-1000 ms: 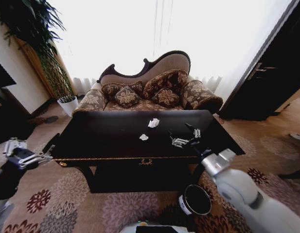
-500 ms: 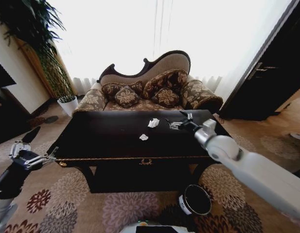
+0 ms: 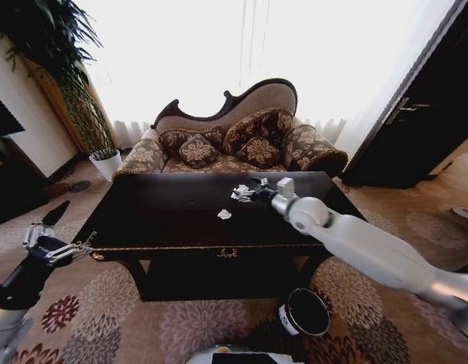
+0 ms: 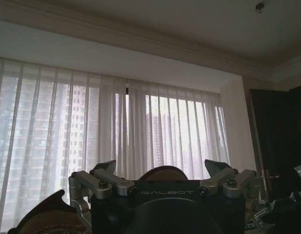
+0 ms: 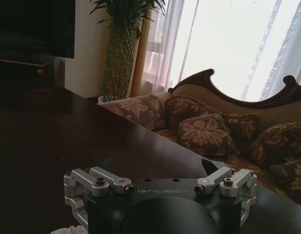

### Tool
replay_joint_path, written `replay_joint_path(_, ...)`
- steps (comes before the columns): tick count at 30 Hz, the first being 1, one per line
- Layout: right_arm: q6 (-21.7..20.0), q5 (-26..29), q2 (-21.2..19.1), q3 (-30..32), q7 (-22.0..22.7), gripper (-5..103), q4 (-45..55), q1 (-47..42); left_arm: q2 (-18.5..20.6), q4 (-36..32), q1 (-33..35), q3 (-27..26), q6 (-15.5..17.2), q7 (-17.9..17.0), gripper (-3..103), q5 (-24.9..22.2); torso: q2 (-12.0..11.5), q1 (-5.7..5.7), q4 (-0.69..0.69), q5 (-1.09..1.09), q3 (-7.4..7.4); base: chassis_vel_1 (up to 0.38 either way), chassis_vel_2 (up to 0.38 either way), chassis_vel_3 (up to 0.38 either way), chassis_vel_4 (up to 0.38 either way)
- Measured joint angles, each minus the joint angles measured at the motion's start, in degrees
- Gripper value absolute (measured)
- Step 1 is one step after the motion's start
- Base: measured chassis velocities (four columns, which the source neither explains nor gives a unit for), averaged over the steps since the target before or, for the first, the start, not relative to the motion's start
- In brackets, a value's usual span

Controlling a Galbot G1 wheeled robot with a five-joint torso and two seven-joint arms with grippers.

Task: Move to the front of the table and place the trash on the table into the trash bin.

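The glossy black table [image 3: 165,220] stands in front of me. Two crumpled white paper scraps of trash lie on it, one near the far middle [image 3: 240,192] and one closer to me [image 3: 224,214]. My right gripper [image 3: 250,191] reaches over the table and hovers open right beside the far scrap; a bit of white paper [image 5: 67,229] shows at the edge of the right wrist view, under the open gripper [image 5: 157,166]. My left gripper [image 3: 55,246] hangs open off the table's left front corner, pointing up at the curtains [image 4: 161,168]. The trash bin [image 3: 306,312] stands on the carpet at the front right.
A carved sofa [image 3: 234,144] with patterned cushions sits just behind the table. At the back left grows a tall plant in a white pot [image 3: 106,163]. A dark door [image 3: 416,129] closes the right side. Flowered carpet [image 3: 105,311] surrounds the table.
My right arm has swung from the table's front right across to the far middle, ending beside the far paper scrap. The left gripper has sunk slightly.
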Motion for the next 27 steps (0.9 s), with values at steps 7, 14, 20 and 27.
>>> replay_joint_path(7,0.4,-3.6,4.0,-2.5,-2.1,100,-5.3,0.5,0.9,0.1,0.1,-1.6,0.0,0.0,100,-0.6,0.0,0.00,-0.01,0.02,0.00,0.000,0.000,0.000,0.000)
replay_joint_path(14,1.9,-7.3,6.6,-2.9,-4.0,100,-10.8,0.2,1.0,0.7,0.1,-1.7,-0.2,0.2,100,-0.5,0.0,-0.01,0.00,0.01,0.00,0.000,0.000,0.000,0.000)
replay_joint_path(20,3.0,-8.8,7.0,-2.3,-5.0,100,-13.3,0.2,0.6,0.8,-0.2,-0.7,-0.2,0.2,100,0.3,0.0,-0.01,-0.01,0.01,0.00,0.000,0.000,0.000,0.000)
replay_joint_path(27,3.6,-9.8,6.7,-1.9,-6.4,100,-15.3,0.1,0.4,0.8,-0.2,0.4,-0.2,0.2,100,1.0,0.0,-0.01,-0.01,0.02,0.00,0.000,0.000,0.000,0.000)
